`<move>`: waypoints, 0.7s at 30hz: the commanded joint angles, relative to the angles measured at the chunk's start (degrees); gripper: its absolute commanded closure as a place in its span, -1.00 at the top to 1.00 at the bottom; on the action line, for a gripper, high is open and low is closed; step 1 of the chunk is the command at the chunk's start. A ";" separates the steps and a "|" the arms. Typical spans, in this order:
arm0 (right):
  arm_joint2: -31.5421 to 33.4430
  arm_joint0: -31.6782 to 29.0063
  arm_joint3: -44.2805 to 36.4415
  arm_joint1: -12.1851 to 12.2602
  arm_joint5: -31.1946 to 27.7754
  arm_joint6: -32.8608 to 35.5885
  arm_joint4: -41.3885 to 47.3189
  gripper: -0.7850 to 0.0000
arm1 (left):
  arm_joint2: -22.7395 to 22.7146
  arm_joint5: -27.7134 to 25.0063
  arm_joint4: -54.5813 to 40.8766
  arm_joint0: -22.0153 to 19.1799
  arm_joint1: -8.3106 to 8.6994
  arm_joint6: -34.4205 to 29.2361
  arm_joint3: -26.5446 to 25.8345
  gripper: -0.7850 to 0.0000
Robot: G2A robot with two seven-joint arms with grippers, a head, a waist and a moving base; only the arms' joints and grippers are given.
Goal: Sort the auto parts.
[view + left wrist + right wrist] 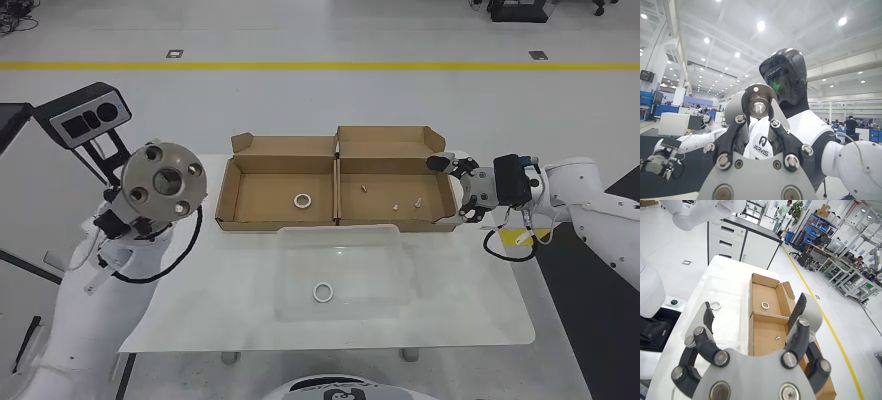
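Two open cardboard boxes are sitting side by side, touching, along the far part of the white table (pixel 480 300), and a clear bin (pixel 372 268) is lying just in front of them, across the seam between the two. The left box (pixel 258 196) is holding one metal ring (pixel 302 200), lying flat near its right wall. The right box (pixel 385 183) is holding three small pale bolts (pixel 397 206), scattered apart on its floor. The bin is holding a second ring (pixel 323 292), lying flat near its near-left part. The flange (pixel 163 181) is being held high over the left end of the table, well apart from the boxes. Its round face is turning up toward the top camera and showing a large central bore with several smaller holes around it. In the left wrist view the flange (pixel 758 92) is showing as dull grey-tan metal, with a hollow hub sticking out below the disc and a ribbed band around the hub. The left gripper (pixel 758 108) is clamping that hub, one dark pad pressing on each side. The right gripper (pixel 452 187) is hovering at the right end of the right box, its fingers spreading wide with nothing between them.
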 commanded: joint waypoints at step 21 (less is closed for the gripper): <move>0.00 0.00 0.01 0.00 0.00 0.00 0.00 1.00 | -1.24 0.11 -8.83 0.98 -1.87 2.26 -1.04 -1.00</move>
